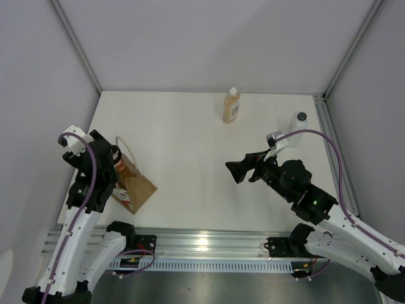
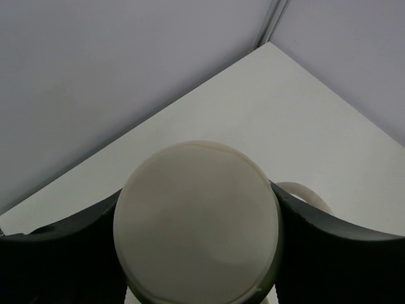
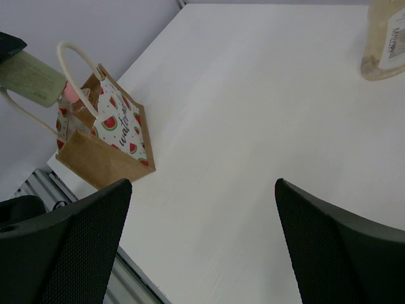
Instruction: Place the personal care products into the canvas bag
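The small tan fabric bag (image 3: 104,149) with cream loop handles carries a watermelon print and a dark script word I can't read. The amber bottle's (image 3: 386,38) label is blurred too. My left pincer (image 2: 199,253) is clamped on the olive-green bottle (image 3: 31,77), its pale base (image 2: 196,221) filling that wrist view, at the bag's mouth on the surface's (image 1: 190,145) left. A pink cap (image 3: 69,94) peeks from inside the bag. My right pincer (image 1: 235,171) hovers mid-surface, spread wide and empty. The white bottle with dark cap (image 1: 299,121) stands far right.

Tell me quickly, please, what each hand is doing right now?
Left hand: closed on the olive-green plastic bottle with the round pale base.
Right hand: open, holding nothing.
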Motion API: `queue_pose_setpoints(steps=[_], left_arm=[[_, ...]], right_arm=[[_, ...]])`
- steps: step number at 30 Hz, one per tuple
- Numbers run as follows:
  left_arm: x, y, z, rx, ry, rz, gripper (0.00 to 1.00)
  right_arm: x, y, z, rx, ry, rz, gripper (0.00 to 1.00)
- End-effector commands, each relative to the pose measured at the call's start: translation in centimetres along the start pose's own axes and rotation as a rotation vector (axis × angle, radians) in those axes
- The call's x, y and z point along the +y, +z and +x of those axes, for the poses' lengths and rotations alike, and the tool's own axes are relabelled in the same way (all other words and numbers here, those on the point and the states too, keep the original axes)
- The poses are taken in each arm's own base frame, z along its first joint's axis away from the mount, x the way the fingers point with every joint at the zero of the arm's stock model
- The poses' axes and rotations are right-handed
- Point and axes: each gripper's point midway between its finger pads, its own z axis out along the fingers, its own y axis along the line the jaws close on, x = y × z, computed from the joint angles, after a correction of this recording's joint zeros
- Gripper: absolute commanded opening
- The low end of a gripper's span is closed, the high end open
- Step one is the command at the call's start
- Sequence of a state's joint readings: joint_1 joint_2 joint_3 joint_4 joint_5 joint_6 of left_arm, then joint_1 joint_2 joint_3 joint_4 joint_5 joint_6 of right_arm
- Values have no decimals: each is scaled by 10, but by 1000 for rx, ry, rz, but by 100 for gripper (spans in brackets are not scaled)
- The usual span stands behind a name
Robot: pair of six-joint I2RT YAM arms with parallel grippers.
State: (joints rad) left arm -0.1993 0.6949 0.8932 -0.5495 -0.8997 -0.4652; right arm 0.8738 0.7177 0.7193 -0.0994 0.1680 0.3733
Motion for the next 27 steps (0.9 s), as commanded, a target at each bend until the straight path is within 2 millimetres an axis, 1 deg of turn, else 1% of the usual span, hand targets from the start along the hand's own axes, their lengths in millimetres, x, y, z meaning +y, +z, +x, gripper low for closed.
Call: queue_pose_setpoints(steps=[1,3,4,7,10,12,15,16,20,24,27], left_arm=[[7,-3,1,8,24,8,0],[9,-5,-4,-2,19,1,0],[12,-7,-10,-8,18,-8,1],[20,-5,-14,-17,84,-62,1],[23,-1,-9,-10,106,-90,0],[26,5,5,14,126,-104,0],[35,12,21,59,162,-171,1],[39,12,22,64,159,-194,1],[40,14,16,56,149,-196,0],[41,19,24,73,173,-209,1],[39,23,29,93,174,-208,0]], right_arm=[[8,-4,-17,-45,5,-24,99],[7,-4,-17,-46,3,-22,99],[7,-5,-18,-50,2,-22,99],[7,-4,-17,-45,2,-20,99],[7,-5,-18,-49,4,-19,99],[7,-5,-18,-51,2,-18,99],[6,-5,-18,-49,2,-15,99],[7,-6,-19,-51,2,-18,99],[7,-8,-21,-56,3,-18,99],[7,-9,-22,-62,4,-19,99],[6,-9,-22,-62,4,-16,99]])
